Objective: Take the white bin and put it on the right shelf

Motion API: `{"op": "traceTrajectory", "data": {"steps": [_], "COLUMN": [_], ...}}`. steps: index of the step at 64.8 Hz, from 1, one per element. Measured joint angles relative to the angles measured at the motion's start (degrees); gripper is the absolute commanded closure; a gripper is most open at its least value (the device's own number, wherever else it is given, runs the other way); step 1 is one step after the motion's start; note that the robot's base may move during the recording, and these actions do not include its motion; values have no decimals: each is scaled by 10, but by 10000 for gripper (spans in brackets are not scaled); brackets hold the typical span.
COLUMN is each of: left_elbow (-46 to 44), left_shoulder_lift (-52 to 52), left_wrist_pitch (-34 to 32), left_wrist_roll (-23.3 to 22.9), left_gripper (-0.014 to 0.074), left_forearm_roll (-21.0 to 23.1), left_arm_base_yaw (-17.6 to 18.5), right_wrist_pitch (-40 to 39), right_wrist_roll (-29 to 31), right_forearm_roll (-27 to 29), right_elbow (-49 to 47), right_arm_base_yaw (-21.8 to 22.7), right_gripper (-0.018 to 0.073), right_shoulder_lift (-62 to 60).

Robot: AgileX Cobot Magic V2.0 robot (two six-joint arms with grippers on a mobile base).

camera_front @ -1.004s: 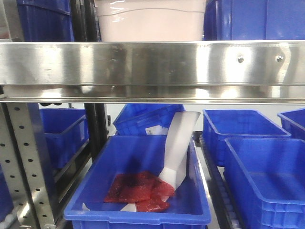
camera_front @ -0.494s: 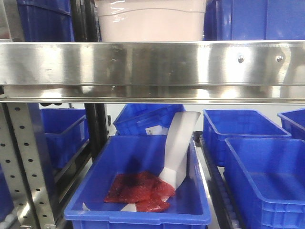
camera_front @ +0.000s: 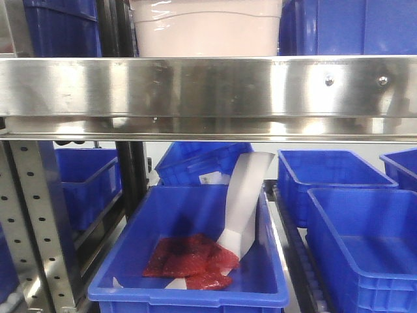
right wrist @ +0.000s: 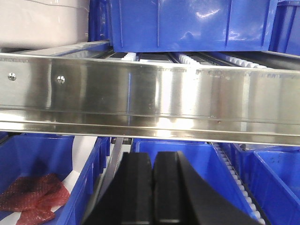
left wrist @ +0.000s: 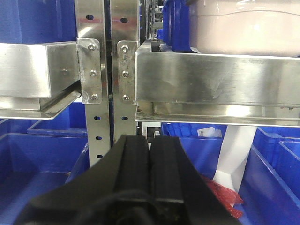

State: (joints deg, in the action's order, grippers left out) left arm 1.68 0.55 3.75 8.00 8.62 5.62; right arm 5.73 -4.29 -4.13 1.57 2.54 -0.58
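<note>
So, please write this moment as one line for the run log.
phase: before grasp | left gripper: shut, empty | right gripper: shut, empty | white bin: on steel shelf, untouched

The left gripper (left wrist: 150,145) and right gripper (right wrist: 153,161) each show 2 matte black, flat-faced fingers, flaring wider toward 6 o'clock.

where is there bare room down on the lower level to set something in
Free: the two empty blue bins right of centre, the near one and the one behind it. Crowded: the centre blue bin holds red bags and a leaning white card. Above, the white bin sits tight between blue bins behind the steel rail.
</note>
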Motion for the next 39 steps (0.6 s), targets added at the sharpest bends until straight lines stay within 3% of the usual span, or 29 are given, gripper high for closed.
{"op": "traceTrajectory", "data": {"steps": [39], "left_elbow": [0], "left_shoulder_lift": [0], "left_wrist_pitch": [0], "left_wrist_roll": [0], "left_gripper": [713], "left_forearm_roll": [0], "left_arm_base_yaw": [0], "right_wrist_pitch": [0], "right_wrist_roll": [0], "right_forearm_roll": [0], "right_elbow": [0], "right_arm_base_yaw": [0], "right_gripper": [491], "right_shoulder_lift": [0]}}
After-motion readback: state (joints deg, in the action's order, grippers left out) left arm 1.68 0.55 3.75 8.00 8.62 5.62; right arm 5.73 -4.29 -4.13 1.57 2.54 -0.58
